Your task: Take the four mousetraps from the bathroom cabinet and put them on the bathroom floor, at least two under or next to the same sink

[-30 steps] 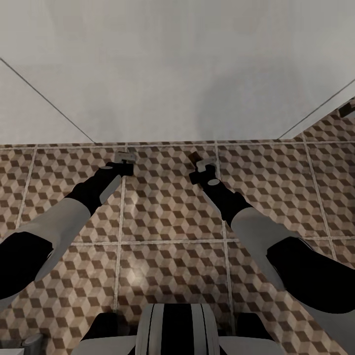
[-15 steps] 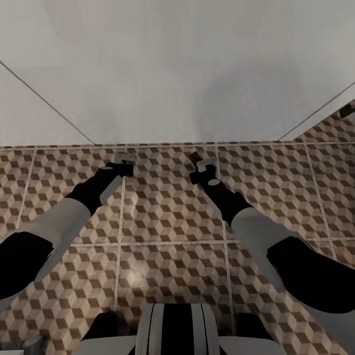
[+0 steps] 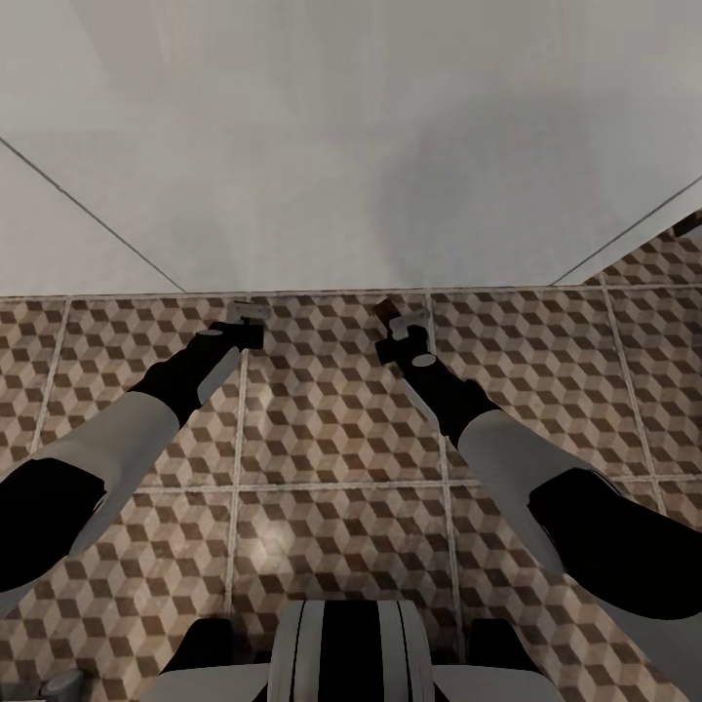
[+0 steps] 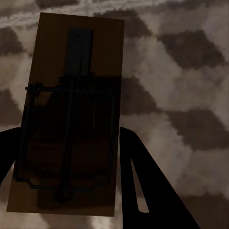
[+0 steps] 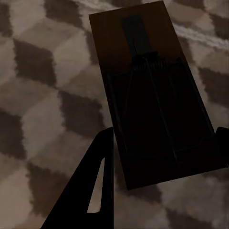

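In the left wrist view a brown wooden mousetrap (image 4: 71,119) with dark wire sits between my left gripper's dark fingers (image 4: 143,191). In the head view, my left gripper (image 3: 249,317) is shut on it just above the cube-patterned bathroom floor (image 3: 331,429). My right gripper (image 3: 400,324) is shut on a second mousetrap (image 3: 383,309), which looks darker in the right wrist view (image 5: 152,95), flanked by the fingers (image 5: 90,191). Both hands hover close to the foot of a big white unit (image 3: 351,146); whether it is the sink cannot be told. The cabinet is out of view.
The white unit's lower edge runs across the view just beyond both grippers. A dark brown object (image 3: 690,222) peeks in at the right edge, and a small grey object (image 3: 58,682) lies at the bottom left. My own base (image 3: 351,653) is at the bottom.
The whole picture has shifted slightly: the white unit's lower edge sits a little lower than before. Both arms hold the same pose, each still gripping its mousetrap.
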You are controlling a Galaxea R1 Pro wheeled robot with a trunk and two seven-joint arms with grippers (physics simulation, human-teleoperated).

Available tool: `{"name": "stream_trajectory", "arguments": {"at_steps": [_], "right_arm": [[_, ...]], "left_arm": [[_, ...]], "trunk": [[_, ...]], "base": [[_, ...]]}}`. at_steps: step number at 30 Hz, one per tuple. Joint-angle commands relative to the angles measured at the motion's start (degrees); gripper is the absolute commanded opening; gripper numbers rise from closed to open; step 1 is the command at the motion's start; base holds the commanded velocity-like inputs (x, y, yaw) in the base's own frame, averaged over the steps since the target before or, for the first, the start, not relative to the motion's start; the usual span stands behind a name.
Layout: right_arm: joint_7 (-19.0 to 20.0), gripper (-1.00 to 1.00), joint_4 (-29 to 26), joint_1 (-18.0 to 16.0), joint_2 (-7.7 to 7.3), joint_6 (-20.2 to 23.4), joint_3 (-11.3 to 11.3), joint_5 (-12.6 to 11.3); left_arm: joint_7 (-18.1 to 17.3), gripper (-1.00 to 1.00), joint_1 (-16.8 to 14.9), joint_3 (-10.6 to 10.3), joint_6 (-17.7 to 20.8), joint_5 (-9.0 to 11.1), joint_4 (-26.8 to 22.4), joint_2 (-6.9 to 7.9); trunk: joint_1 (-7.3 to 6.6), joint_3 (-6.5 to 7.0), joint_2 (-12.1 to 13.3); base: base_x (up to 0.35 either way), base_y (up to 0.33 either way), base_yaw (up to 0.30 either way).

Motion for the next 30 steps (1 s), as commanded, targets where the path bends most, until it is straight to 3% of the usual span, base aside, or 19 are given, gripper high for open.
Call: {"name": "stream_trajectory", "arguments": {"at_steps": [1,30], "right_arm": [[-0.4,-1.00,-0.1,0.0,-0.06,0.3,0.5,-0.6],[-0.4,-1.00,-0.1,0.0,-0.12,0.3,0.5,-0.6]], "left_arm": [[0.6,-1.00,0.0,-0.5,0.3,0.4,-0.2,0.09],[0.6,-1.00,0.0,-0.5,0.3,0.4,0.4,0.09]], "trunk": [[-0.01,-0.03,0.0],[-0.01,-0.03,0.0]], "base": [[0.000,0.000,0.000],[0.021,0.000,0.000]]}}
